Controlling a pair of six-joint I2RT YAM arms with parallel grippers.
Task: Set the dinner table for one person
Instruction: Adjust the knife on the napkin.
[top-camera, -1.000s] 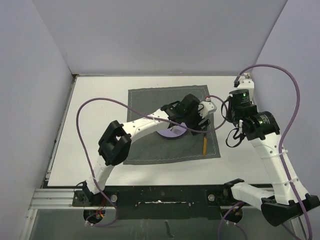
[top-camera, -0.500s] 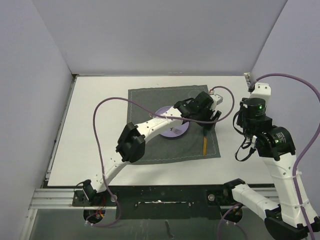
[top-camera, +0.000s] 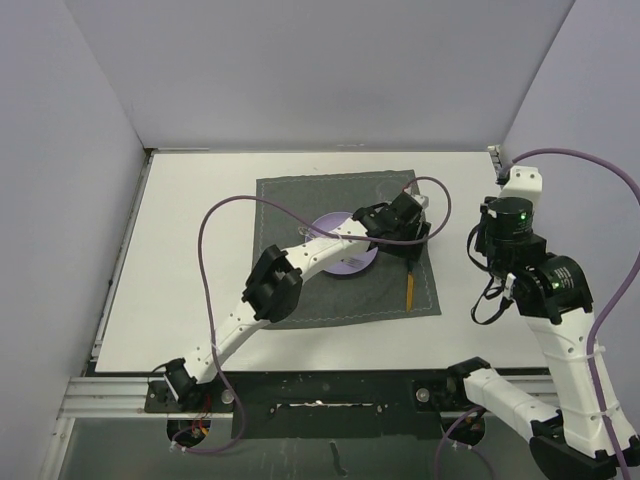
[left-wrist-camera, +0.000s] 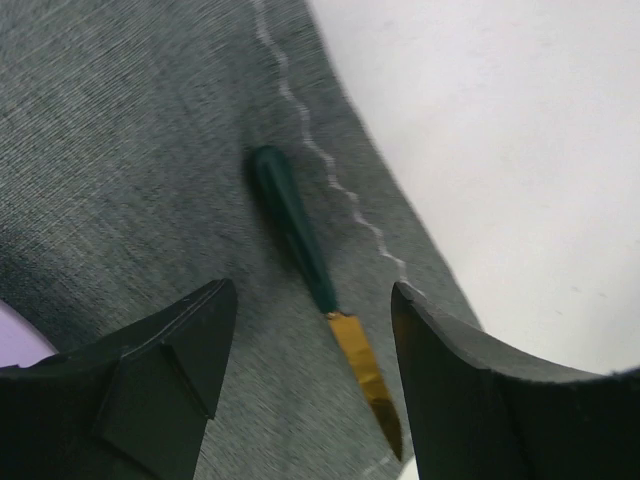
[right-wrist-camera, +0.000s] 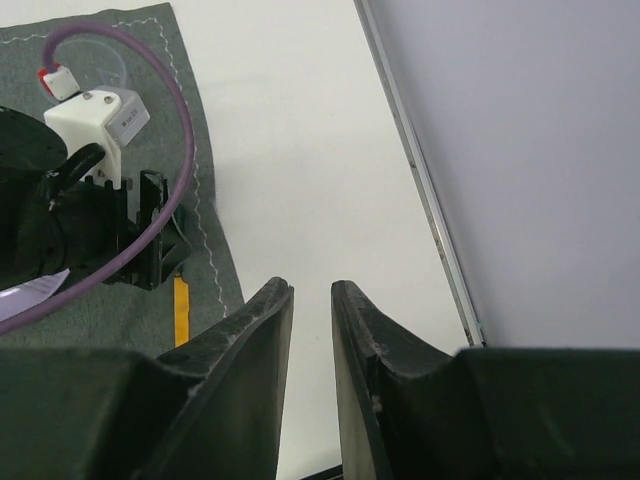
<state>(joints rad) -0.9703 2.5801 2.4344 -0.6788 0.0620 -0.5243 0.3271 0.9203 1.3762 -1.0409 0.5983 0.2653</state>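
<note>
The white dinner table (top-camera: 200, 230) carries a dark grey placemat (top-camera: 300, 200). A lavender plate (top-camera: 345, 262) lies on the mat. A knife (top-camera: 409, 288) with a dark green handle and a gold blade lies along the mat's right edge. It also shows in the left wrist view (left-wrist-camera: 300, 245). My left gripper (left-wrist-camera: 312, 310) is open and empty, hovering over the knife with one finger on each side. In the top view it (top-camera: 408, 240) is just right of the plate. My right gripper (right-wrist-camera: 311, 300) is shut with a thin gap, empty, high above bare table right of the mat.
The table's right metal rail (right-wrist-camera: 420, 180) and the right wall are close to my right gripper. My left arm's purple cable (top-camera: 230, 205) loops above the mat. Walls enclose the table on the left, far and right sides.
My left gripper has moved down and slightly right, to over the knife. My right arm has pulled back to the right, away from the mat.
</note>
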